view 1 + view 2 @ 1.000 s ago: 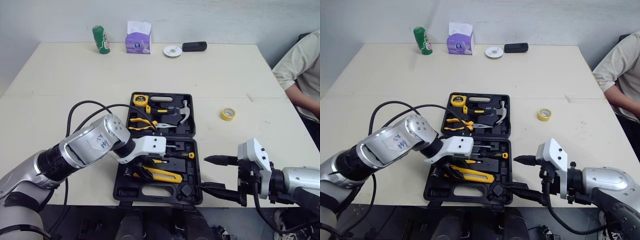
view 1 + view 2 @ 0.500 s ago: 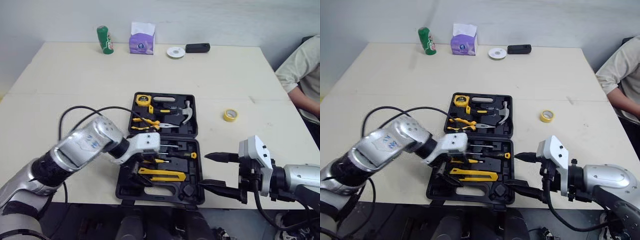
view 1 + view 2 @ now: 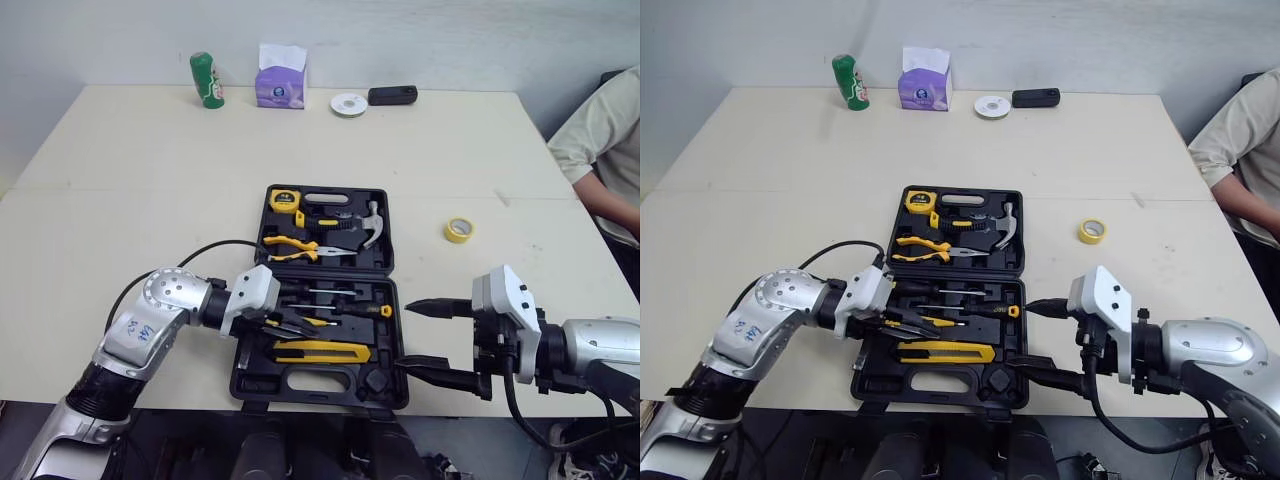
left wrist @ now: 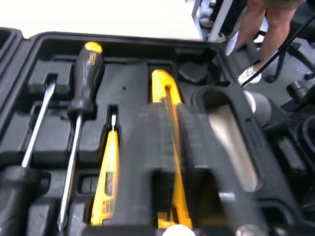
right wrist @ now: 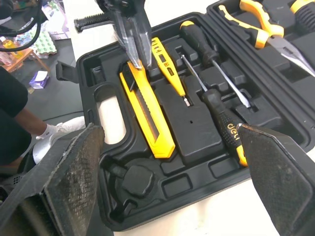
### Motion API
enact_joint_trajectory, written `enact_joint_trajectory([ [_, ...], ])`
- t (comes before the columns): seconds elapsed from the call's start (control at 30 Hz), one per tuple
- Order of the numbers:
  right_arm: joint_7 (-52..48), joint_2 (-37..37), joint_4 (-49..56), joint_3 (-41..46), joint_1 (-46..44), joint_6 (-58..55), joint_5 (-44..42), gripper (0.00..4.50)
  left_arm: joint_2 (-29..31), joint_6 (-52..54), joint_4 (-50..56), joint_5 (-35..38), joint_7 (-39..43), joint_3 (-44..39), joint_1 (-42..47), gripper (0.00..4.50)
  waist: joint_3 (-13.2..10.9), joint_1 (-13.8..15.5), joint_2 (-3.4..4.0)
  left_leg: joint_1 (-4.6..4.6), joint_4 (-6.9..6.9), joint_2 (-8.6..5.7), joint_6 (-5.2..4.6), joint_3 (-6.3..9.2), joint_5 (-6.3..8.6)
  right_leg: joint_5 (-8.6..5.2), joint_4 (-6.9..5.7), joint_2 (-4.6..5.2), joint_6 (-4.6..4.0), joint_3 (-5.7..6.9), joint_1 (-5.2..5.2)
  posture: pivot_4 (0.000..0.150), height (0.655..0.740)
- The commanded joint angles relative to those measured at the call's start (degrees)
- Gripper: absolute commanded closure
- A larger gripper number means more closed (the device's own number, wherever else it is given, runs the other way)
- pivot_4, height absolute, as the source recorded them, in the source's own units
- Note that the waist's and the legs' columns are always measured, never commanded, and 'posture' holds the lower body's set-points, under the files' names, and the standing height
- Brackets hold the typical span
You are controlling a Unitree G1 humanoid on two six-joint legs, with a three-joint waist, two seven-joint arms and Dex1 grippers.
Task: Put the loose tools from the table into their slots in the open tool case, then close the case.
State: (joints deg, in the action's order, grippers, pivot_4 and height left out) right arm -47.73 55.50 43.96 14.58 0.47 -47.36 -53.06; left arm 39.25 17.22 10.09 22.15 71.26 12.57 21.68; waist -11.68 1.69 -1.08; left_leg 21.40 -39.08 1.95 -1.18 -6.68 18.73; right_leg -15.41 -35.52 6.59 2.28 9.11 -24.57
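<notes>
Tools look slotted: left claw (image 5: pixel 139 59) at the knife (image 3: pixel 320 350) in the case (image 3: pixel 328 188) mid-frame, can't tell its grip; right claw (image 3: pixel 405 335) spread wide. Closing the lid likely next.

The pale counter (image 3: pixel 130 190) takes up most of the frame, with a seam running across it from side to side; along its far edge, at the top of the frame, stand a green can (image 3: pixel 205 79), a purple tissue box (image 3: pixel 281 76), a white disc (image 3: pixel 348 103) and a black device (image 3: pixel 392 95); the open tool case (image 3: pixel 250 385) lies at lower centre by the near edge; a yellow tape roll (image 3: pixel 458 229) sits to its right, well apart.
</notes>
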Motion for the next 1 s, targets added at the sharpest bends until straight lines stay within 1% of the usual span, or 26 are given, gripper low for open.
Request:
enact_joint_trajectory([
  [0.03,-0.91,0.84,0.04,-0.13,-1.12,1.08,0.33,0.00,0.10,-1.29,0.40,-1.76,-0.18,0.78,-0.70,4.47,0.00,-0.02,0.00,-0.01,0.00,0.00,0.00,-0.01,0.00,0.00,0.00,0.01,0.00,0.00,0.01,0.150,0.7252],
  [0.3,-1.16,0.46,-0.34,-0.85,-1.81,1.33,0.77,0.00,0.52,-2.24,-1.15,-6.94,-0.82,3.54,-1.58,4.47,0.01,-0.12,0.01,-0.05,0.01,0.03,0.00,-0.02,0.01,0.00,0.00,0.01,0.00,-0.01,0.02,0.150,0.7252],
  [0.37,-1.29,0.51,-0.27,-0.66,-1.52,1.39,0.78,0.00,0.98,-2.36,-1.91,-9.15,-1.32,4.75,-1.55,4.47,0.01,-0.12,0.02,-0.07,0.01,0.02,-0.01,-0.02,0.01,0.00,0.00,0.01,0.00,-0.01,0.03,0.150,0.7252],
  [0.53,-1.43,0.56,-0.24,-0.27,-1.19,1.50,0.74,0.00,2.67,-9.04,-4.49,-15.33,-0.43,8.60,-2.96,4.47,0.14,-0.18,0.18,-0.16,0.02,0.04,-0.06,-0.04,0.06,0.00,0.00,0.01,0.00,-0.03,0.08,0.150,0.7252],
  [0.6,-1.40,0.51,-0.24,-0.20,-1.00,1.57,0.82,0.00,2.90,-9.76,-4.77,-16.37,-0.83,9.48,-3.64,4.47,0.26,-0.19,0.33,-0.22,0.04,0.06,-0.30,-0.06,0.22,-0.01,0.00,0.02,-0.01,-0.04,0.13,0.150,0.7252],
  [0.67,-1.38,0.48,-0.32,-0.19,-0.86,1.69,0.94,0.00,2.60,-10.46,-5.36,-16.89,-1.59,9.61,-3.82,4.47,0.42,-0.19,0.48,-0.24,0.04,0.07,-0.33,-0.06,0.25,-0.01,0.01,0.02,-0.02,-0.04,0.13,0.150,0.7252],
  [0.73,-1.16,0.43,-0.45,-0.09,-0.59,1.91,1.17,0.00,1.45,-10.06,-5.82,-15.26,-2.80,8.46,-4.21,4.47,0.49,-0.19,0.58,-0.25,0.04,0.07,-0.34,-0.07,0.26,-0.01,0.01,0.02,-0.02,-0.05,0.15,0.150,0.7252],
  [0.8,-0.56,0.14,-0.62,0.41,-0.12,2.13,1.46,0.00,0.09,-8.07,-5.61,-11.81,-3.94,6.17,-4.59,4.47,0.56,-0.18,0.66,-0.26,0.04,0.07,-0.34,-0.07,0.26,-0.01,0.00,0.02,-0.02,-0.05,0.15,0.150,0.7252],
  [0.87,0.57,-0.81,-1.48,1.70,0.76,2.52,2.00,0.00,-0.75,-4.14,-3.96,-6.67,-4.89,1.96,-5.16,4.47,0.56,-0.19,0.65,-0.25,0.04,0.07,-0.35,-0.07,0.26,-0.01,0.00,0.02,-0.02,-0.05,0.15,0.150,0.7252],
  [0.9,1.10,-1.37,-2.11,2.58,1.29,2.87,2.28,0.00,-1.07,-2.27,-2.99,-4.44,-6.04,-0.51,-5.58,4.18,0.55,-0.23,0.64,-0.24,0.04,0.07,-0.35,-0.07,0.26,-0.01,0.00,0.02,-0.02,-0.05,0.14,0.150,0.7252],
  [0.97,2.31,-2.49,-4.12,4.94,2.51,3.85,3.67,0.00,-1.53,4.30,-0.62,2.33,-8.84,-6.73,-6.30,3.50,0.49,-0.24,0.55,-0.22,0.03,0.08,-0.33,-0.06,0.26,-0.01,-0.02,0.01,-0.02,-0.04,0.12,0.150,0.7252],
  [1.0,2.99,-3.02,-5.50,6.19,3.04,4.50,4.75,0.00,-1.95,7.80,0.52,5.85,-11.05,-10.39,-6.63,3.06,0.48,-0.24,0.53,-0.20,0.03,0.08,-0.33,-0.06,0.25,-0.01,-0.03,0.01,-0.01,-0.04,0.10,0.150,0.7252],
])
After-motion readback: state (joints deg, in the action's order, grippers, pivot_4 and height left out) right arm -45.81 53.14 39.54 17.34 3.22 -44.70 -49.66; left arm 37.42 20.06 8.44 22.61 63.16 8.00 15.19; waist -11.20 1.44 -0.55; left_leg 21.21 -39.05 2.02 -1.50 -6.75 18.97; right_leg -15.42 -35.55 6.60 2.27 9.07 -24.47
